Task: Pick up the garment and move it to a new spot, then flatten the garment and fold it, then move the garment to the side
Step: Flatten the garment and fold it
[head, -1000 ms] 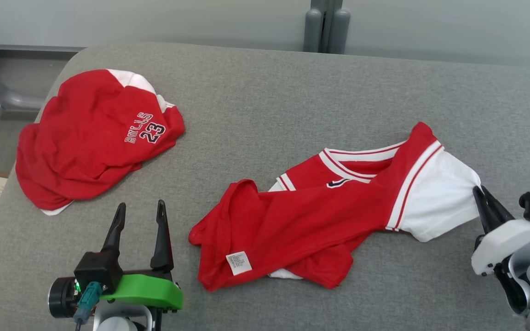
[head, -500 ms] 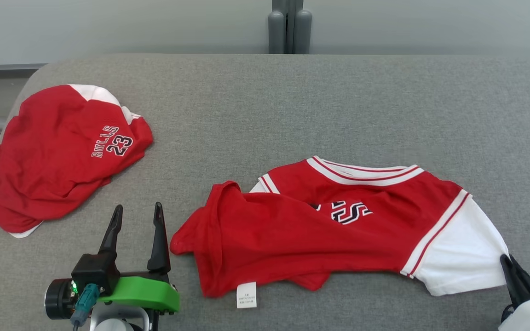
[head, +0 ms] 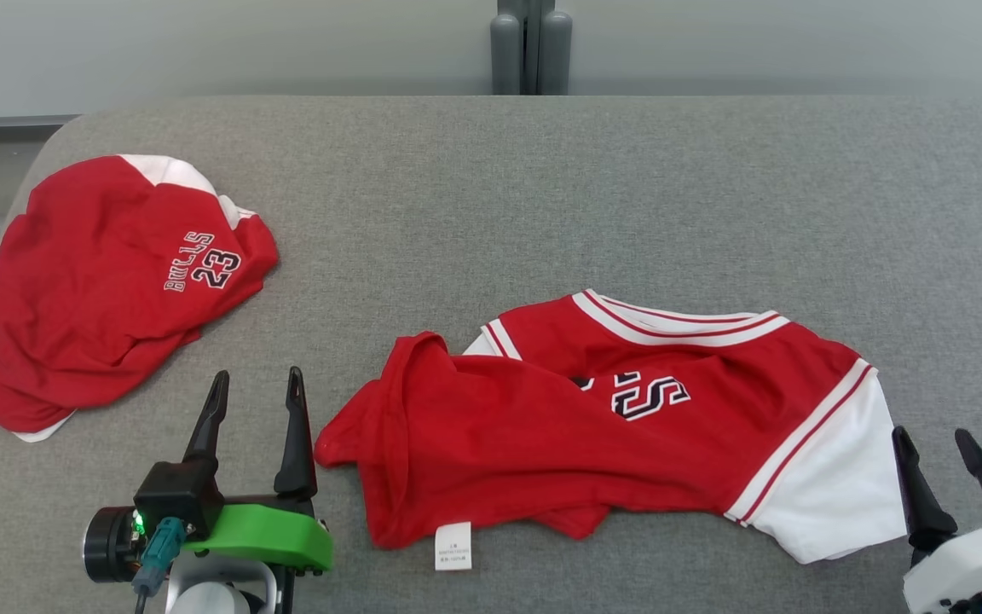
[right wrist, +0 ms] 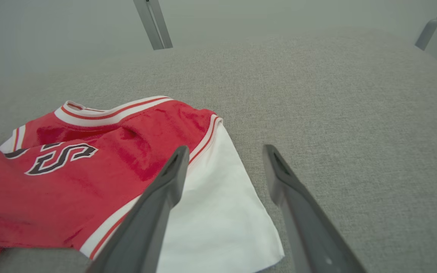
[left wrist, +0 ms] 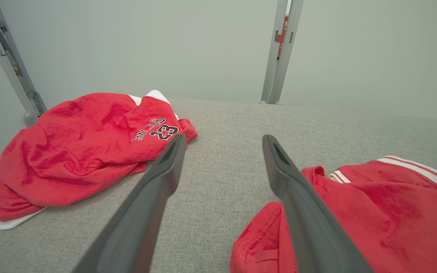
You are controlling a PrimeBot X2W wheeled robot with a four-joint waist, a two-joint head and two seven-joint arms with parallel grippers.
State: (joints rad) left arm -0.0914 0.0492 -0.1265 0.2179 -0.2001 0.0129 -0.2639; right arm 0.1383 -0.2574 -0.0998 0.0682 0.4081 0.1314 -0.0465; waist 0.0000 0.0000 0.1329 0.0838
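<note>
Grey woven cloth covers the broad table (head: 542,188), and a pale wall with a grey upright post (head: 529,47) stands behind its far edge. On the near half of the table lies the red jersey (head: 542,443) of soft knit, with white sleeves and red-and-white striped trim. It is partly spread and rumpled: its collar faces the far edge, black-and-white letters show on the chest, and its left end is bunched in folds. A small white care label (head: 453,546) sticks out from the jersey's near edge. Well to the left of the jersey, apart from it, sits a crumpled red-and-white garment (head: 99,290) printed "BULLS 23". The left jaws stand wide open and hold nothing; their two long dark fingers (head: 295,443) rise from a green wrist cover (head: 261,533) just left of the jersey's bunched end. The right jaws are spread wide and empty, their dark fingers (head: 913,499) just beside the right edge of the jersey's white sleeve (right wrist: 218,220); whether they touch the cloth I cannot tell.
</note>
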